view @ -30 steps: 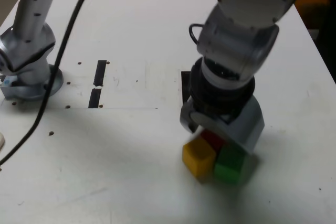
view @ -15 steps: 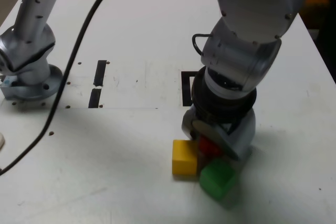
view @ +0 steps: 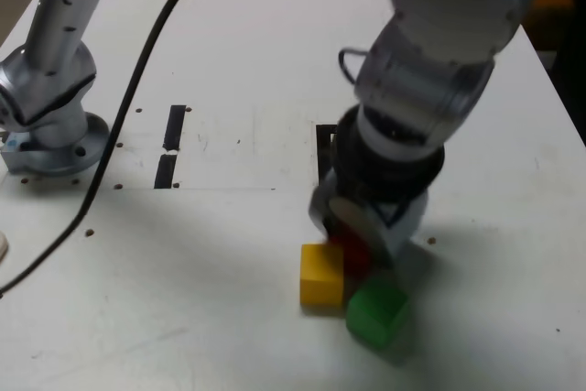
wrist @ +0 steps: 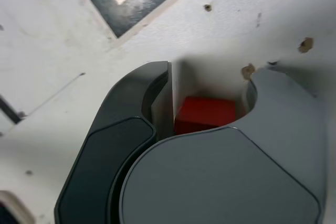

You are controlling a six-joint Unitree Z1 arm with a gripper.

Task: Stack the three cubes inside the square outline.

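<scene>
In the exterior view my gripper (view: 359,246) points down at the table's front, over the red cube (view: 353,252), which is mostly hidden under it. The yellow cube (view: 321,274) lies against the red one on the exterior view's left. The green cube (view: 376,312) sits just in front, turned askew. The wrist view shows the red cube (wrist: 205,115) sitting between the jaws of my gripper (wrist: 207,98), which have closed in on its two sides. The square outline (view: 321,147) is behind my wrist and mostly hidden; one corner of the outline (wrist: 137,4) shows in the wrist view.
The arm's base (view: 50,125) stands at the exterior view's left, with a black cable (view: 137,70) running across the table. Two short black tape strips (view: 171,147) lie between the base and the outline. A dark edge (view: 568,70) bounds the table on the right.
The jaws have closed in around the red cube. The yellow cube was pushed to the exterior view's left and the green cube toward the front, turning as it went.
</scene>
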